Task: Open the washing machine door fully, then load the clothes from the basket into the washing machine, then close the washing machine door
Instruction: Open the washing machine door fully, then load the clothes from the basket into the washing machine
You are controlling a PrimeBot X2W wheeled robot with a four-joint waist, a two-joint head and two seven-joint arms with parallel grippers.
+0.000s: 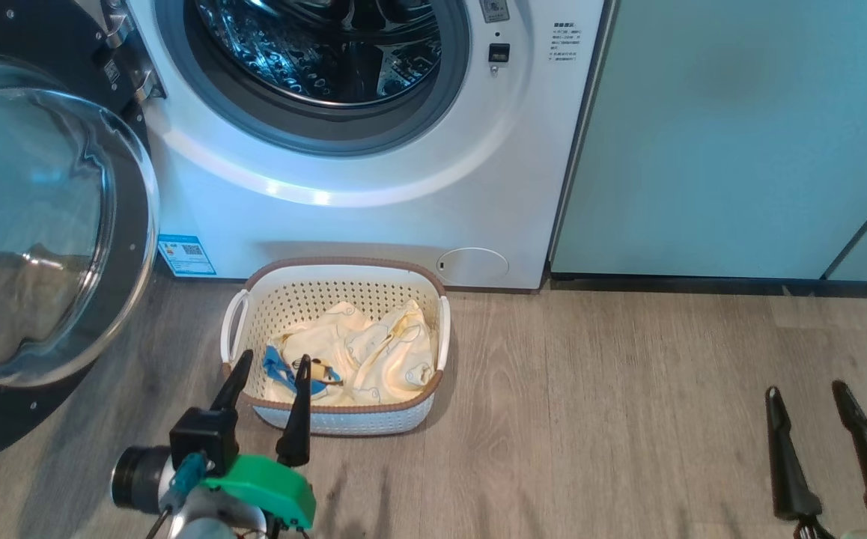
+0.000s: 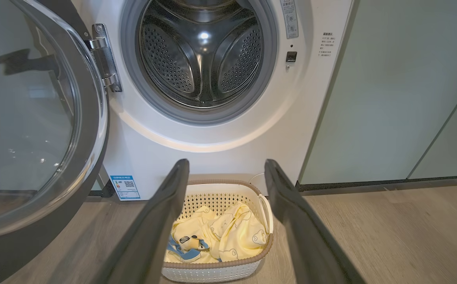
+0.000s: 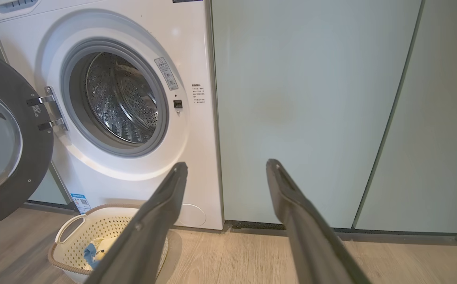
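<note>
1. The washing machine door (image 1: 29, 224) is swung open to the left on its metal hinge (image 1: 130, 52), so the clear glass bowl faces outward and the grey-rimmed opening of the washing machine (image 1: 373, 217) is uncovered. The steel drum (image 1: 329, 45) is in plain sight.
2. The basket (image 1: 359, 423) stands on the wood-look floor (image 1: 628, 389) just in front of the machine, below the opening and to the right of the blue sticker (image 1: 186, 256).
3. The clothes (image 1: 373, 348) lie inside the basket: pale cream garments with small prints, and a bit of blue fabric at the near left corner.
4. The left gripper (image 1: 275, 359) hovers over the basket's near left rim with its fingers spread wide and nothing between them. In the left wrist view the clothes show through the gap.
5. The right gripper (image 1: 806, 389) hangs over bare floor well to the right of the basket. Its fingers are also wide and empty, and it points toward the pale green cabinet doors (image 1: 740, 135).
</note>
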